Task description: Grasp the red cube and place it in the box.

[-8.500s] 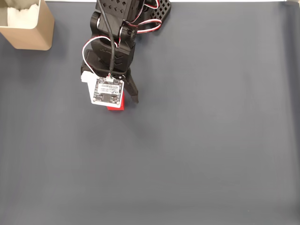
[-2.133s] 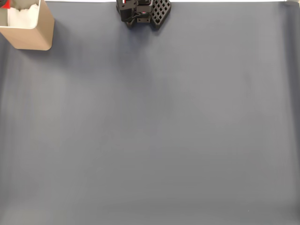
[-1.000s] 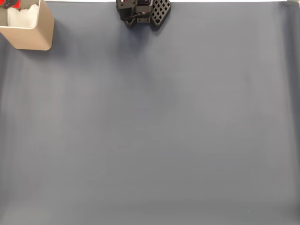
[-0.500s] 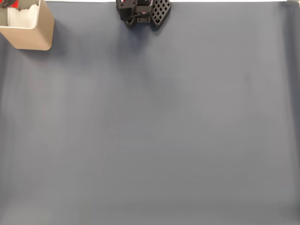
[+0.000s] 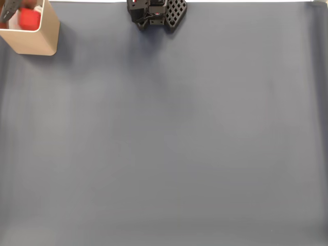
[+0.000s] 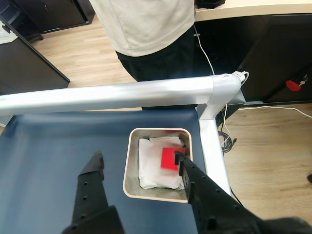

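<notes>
- I was at the release step: my black two-finger gripper (image 6: 139, 158) hung above the tan, round-cornered cardboard box (image 6: 129, 165), fingers spread wide apart and holding nothing.
- The small bright red cube (image 6: 170, 159) showed inside the box, over the crumpled white lining (image 6: 153, 168), just beside my right-hand finger (image 6: 187, 170) in the wrist view. It looked blurred, so I judged it was dropping or had only just landed.
- In the fixed view the cube (image 5: 29, 18) sat within the walls of the box (image 5: 41, 41) at the top left corner of the dark blue-grey table mat (image 5: 179, 143).
- I judged the placing all but done; the next move called for lifting straight up clear of the rim and drawing back toward the black arm base (image 5: 156, 13).
- Hard to make out: whether the cube rested flat on the lining. The fixed view cut off the box's far side, and a dark blurred shape (image 5: 8, 10) at its edge was probably one of my fingers.
- A person in a pale top (image 6: 146, 24) stood beyond the silver table rail (image 6: 107, 95), cropped by the frame.
</notes>
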{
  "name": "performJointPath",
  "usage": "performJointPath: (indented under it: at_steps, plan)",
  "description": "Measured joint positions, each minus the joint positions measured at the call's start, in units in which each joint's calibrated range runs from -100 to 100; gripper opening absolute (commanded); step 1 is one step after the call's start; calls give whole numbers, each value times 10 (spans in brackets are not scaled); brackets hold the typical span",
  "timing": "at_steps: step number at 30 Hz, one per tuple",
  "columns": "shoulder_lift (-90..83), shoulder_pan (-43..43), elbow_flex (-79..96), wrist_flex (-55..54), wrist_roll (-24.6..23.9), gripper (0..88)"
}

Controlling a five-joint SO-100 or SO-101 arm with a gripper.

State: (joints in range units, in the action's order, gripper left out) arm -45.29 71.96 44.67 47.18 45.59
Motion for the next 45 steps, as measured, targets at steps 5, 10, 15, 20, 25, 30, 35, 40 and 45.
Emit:
performJointPath:
  at_steps: [5,10,15,20,25,30,35,40,45]
  plan:
    - [0,0,0,-5,0,452]
    - [0,0,0,-7,0,464]
    - [0,0,0,-11,0,464]
    - [0,0,0,-13,0,464]
    - [0,0,0,-13,-1,464]
    - [-1,0,1,-13,-1,458]
    - [-9,0,8,-13,-1,384]
    - [-12,0,8,-15,-1,216]
    - [-12,0,8,-19,-1,61]
